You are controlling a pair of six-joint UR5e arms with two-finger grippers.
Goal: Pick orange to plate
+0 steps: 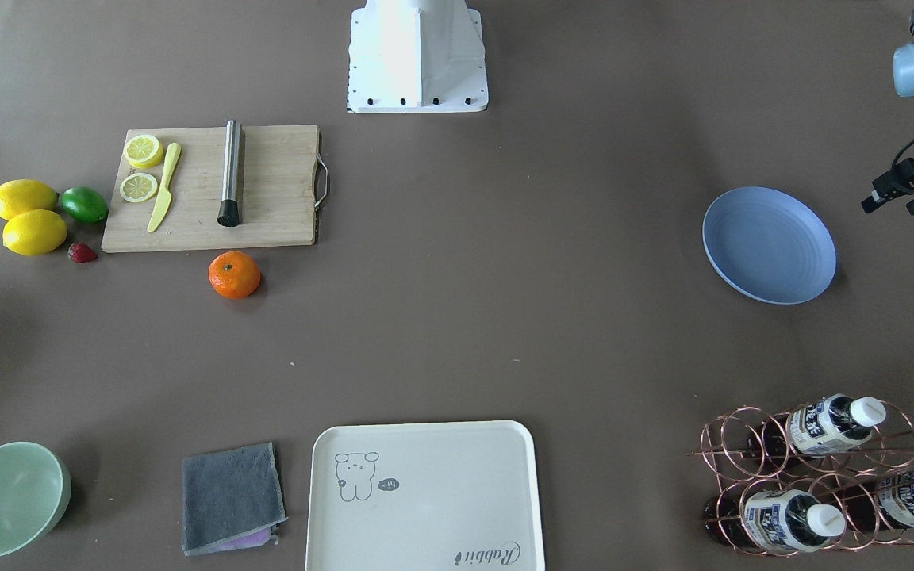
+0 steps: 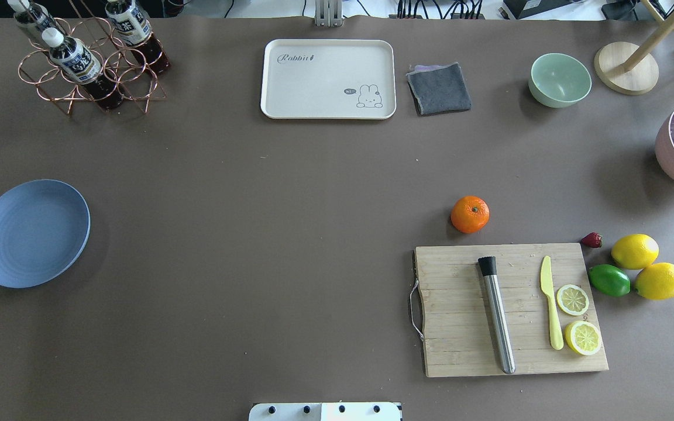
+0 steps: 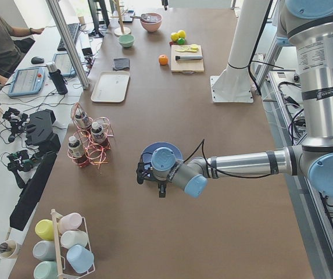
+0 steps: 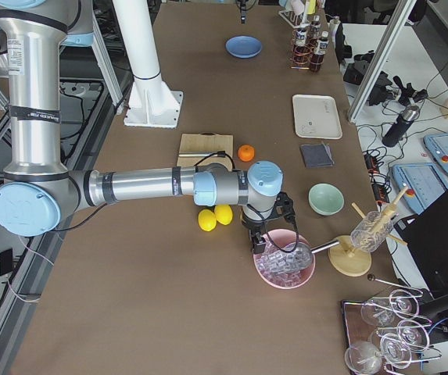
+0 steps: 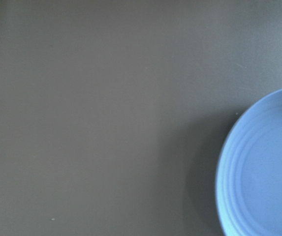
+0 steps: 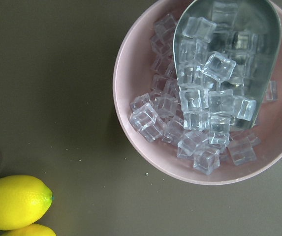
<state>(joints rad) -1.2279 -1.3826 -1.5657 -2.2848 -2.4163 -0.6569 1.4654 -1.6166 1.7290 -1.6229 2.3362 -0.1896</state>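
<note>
The orange [image 2: 470,214] rests on the brown table just beyond the far edge of the wooden cutting board [image 2: 460,327]; it also shows in the front view as the orange [image 1: 234,274]. The blue-lavender plate [image 2: 31,233] lies empty far off on the robot's left side, seen again as the plate [image 1: 769,244] and at the edge of the left wrist view as the plate [image 5: 264,167]. My left gripper [image 1: 893,205] hovers beside the plate, fingers apart and empty. My right gripper [image 4: 269,234] hangs over a pink bowl of ice; it is open and empty.
On the board lie a steel muddler [image 2: 496,313], a yellow knife and two lemon halves. Two lemons [image 2: 634,251], a lime [image 2: 609,280] and a strawberry sit to its right. A cream tray [image 2: 328,79], grey cloth [image 2: 439,88], mint bowl [image 2: 559,79], bottle rack [image 2: 88,58] and ice bowl [image 6: 145,152] line the edges.
</note>
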